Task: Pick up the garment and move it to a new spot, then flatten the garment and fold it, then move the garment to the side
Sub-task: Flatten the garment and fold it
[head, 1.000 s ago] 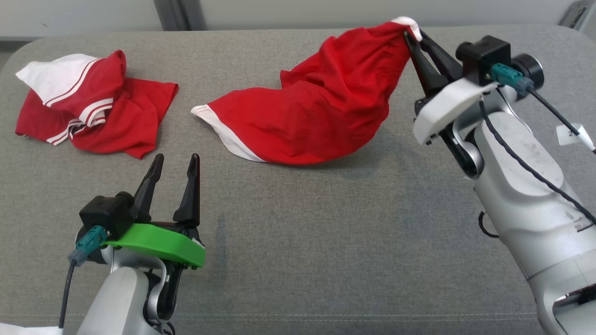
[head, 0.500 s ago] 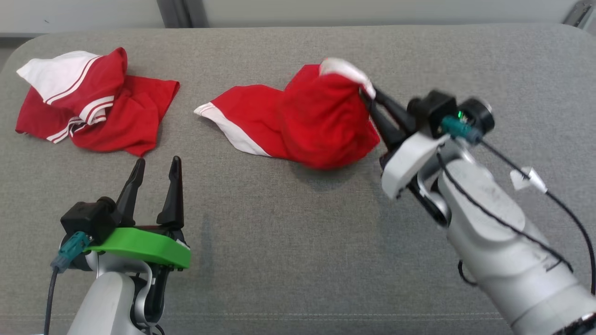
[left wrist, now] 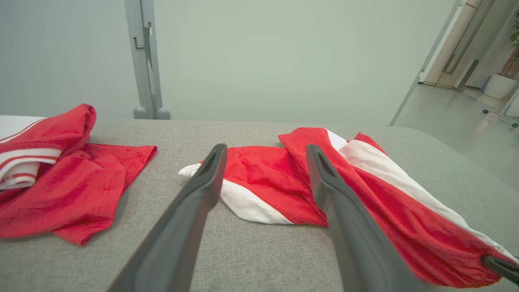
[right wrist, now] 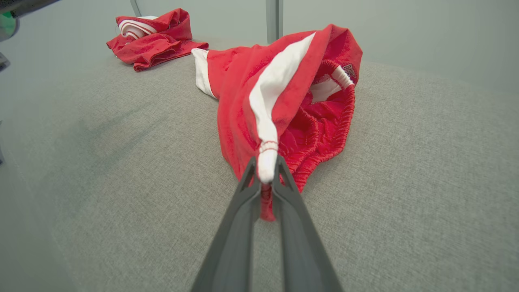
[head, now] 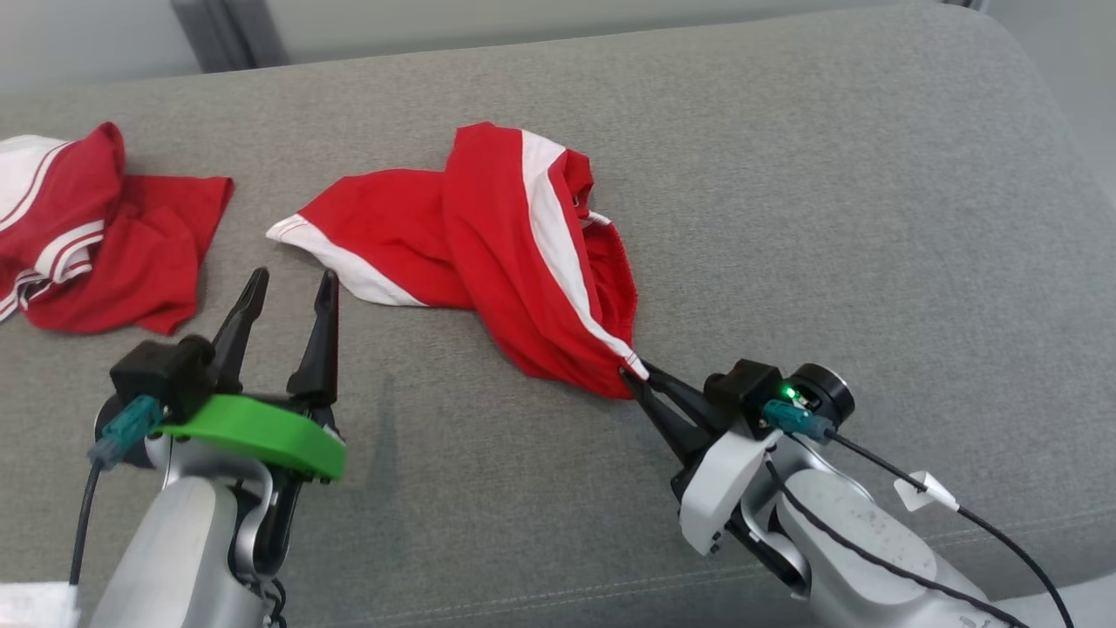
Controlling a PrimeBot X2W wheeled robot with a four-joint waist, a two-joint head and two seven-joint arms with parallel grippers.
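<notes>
So, nearest the camera, lower right of the head view: the right gripper (head: 635,377) was clamped tight on the shorts (head: 506,253), pinching just the very end of the white side stripe. Lower left, the left gripper (head: 294,279) sat with its jaws wide apart and nothing in them, fingers pointing at the near white-edged corner of the cloth but not touching it.

The shorts lay mid-frame on the grey pad (head: 828,192), twisted and doubled over. One leg trailed toward the left, and the elastic waistband was bunched open on the right.

My read: this stuff is light, soft and totally limp, so it drags and folds on itself rather than sliding flat. A pinch that small could slip if tugged hard. For flattening I'd say grab two spread points, like the waistband ends, or that white-edged corner with the free gripper, and pull apart gently.

Further back, at the left edge of the frame, a second red-and-white pile (head: 96,253) sat well apart from the shorts.
</notes>
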